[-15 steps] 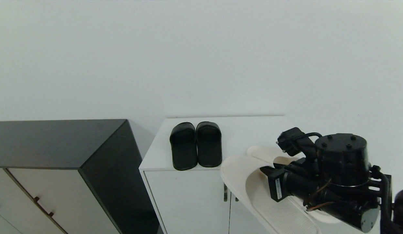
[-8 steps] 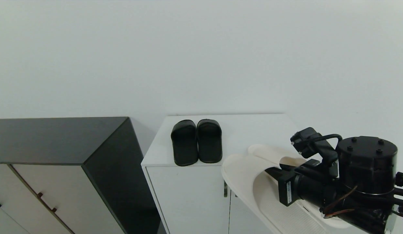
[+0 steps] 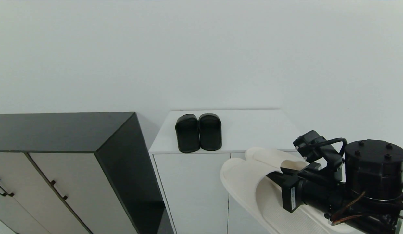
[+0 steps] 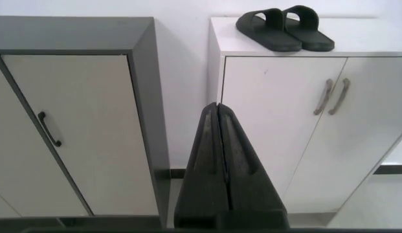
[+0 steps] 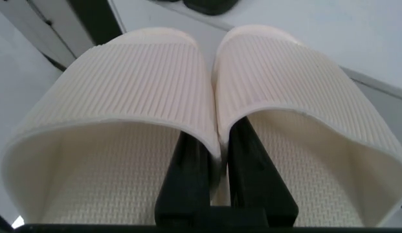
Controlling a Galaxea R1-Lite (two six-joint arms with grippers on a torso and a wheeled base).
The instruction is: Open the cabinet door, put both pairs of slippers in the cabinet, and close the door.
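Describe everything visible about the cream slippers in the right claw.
The cream slippers are a pair of slides, seemingly soft foam, with ribbed straps and dimpled footbeds. They lie side by side, held in the air in front of the white cabinet. The right claw grips them, one finger under each strap, pinching the inner edges together.

The cream slippers look like soft, matt foam — fine ribs across the straps, a pebbled grain on the footbeds. The black slippers are smooth, matt rubber. The white cabinet has smooth, matt panels and brushed metal handles. The dark cabinet has a faintly glossy side.
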